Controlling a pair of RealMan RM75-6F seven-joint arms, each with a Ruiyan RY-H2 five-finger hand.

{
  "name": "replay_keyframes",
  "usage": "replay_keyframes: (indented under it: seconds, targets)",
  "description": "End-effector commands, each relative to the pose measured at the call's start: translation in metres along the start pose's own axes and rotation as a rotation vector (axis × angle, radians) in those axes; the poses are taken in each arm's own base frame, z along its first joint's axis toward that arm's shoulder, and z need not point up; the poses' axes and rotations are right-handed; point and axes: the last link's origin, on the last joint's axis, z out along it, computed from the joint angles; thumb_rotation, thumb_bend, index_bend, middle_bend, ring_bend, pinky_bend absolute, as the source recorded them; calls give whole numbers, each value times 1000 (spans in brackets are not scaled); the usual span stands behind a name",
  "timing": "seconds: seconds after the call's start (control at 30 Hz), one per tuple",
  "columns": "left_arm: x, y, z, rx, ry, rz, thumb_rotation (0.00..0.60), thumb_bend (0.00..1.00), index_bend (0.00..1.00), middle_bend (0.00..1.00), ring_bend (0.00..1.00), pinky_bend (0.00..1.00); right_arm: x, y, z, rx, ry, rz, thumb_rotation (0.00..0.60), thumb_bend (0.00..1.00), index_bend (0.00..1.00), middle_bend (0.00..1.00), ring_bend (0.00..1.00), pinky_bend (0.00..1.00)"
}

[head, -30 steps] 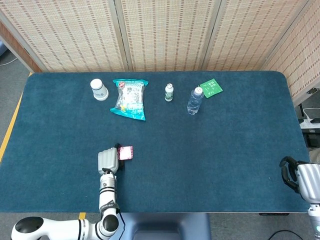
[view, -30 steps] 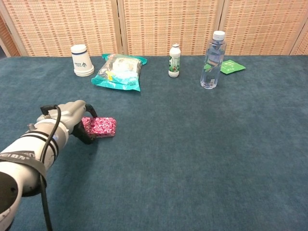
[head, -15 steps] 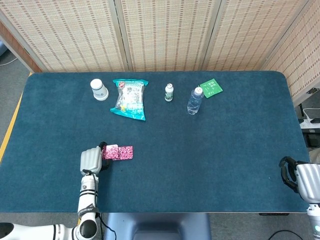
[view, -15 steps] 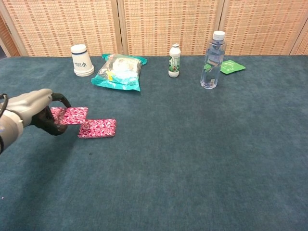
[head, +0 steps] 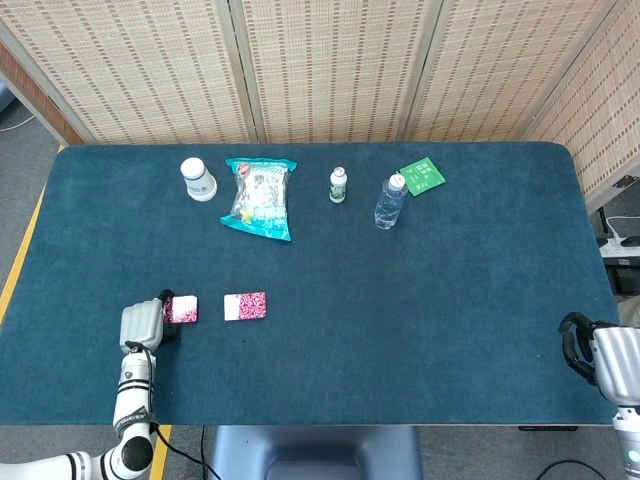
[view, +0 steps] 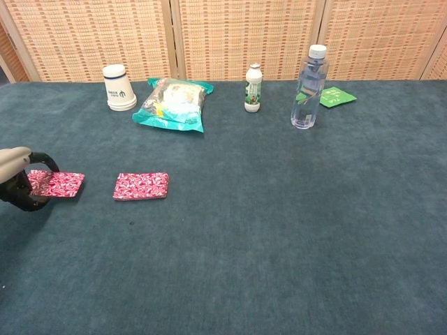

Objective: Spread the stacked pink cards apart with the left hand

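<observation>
The left hand pinched one pink card, well left of the other card; next, letting go seemed due.

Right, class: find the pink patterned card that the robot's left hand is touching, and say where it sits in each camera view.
Head view: the pink patterned card lies lower left, at the left hand.
Chest view: it lies at the far left edge, mid-height, fingers on its left end.
Shared landmark: the second pink card, lying apart to its right in both views.
</observation>
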Motion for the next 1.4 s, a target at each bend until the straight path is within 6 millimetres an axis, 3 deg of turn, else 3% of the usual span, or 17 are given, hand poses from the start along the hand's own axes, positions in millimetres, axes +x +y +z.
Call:
replay_keyframes:
  seconds: [0.03,0.43,0.67,0.9,1.17,1.4]
  targets:
    - [-8,-6,8,6,-19,11,600,403,246,1000,1000,1000,0,0,1,-3,-1,-1,600,539,995,869,773,954]
    - [-7,-2,7,15,-5,66,600,383,115,1000,1000,1000,1,1,1,1,0,5,600,539,995,869,773,954]
    - [12,4,-13,-18,27,90,600,386,93,1000,1000,1000,1,1,1,1,2,6,600,539,995,869,773,954]
    - [24,42,-30,-153,-15,6,600,384,115,1000,1000,1000,1,0,0,5,2,5,600,539,995,869,773,954]
    - [6,89,-30,-177,-68,-7,600,381,123,1000,1000,1000,1,1,1,7,2,7,600,539,995,869,773,954]
    - [-6,108,-25,-156,-91,-4,600,377,121,1000,1000,1000,3,2,1,10,2,14,600,538,995,869,773,954]
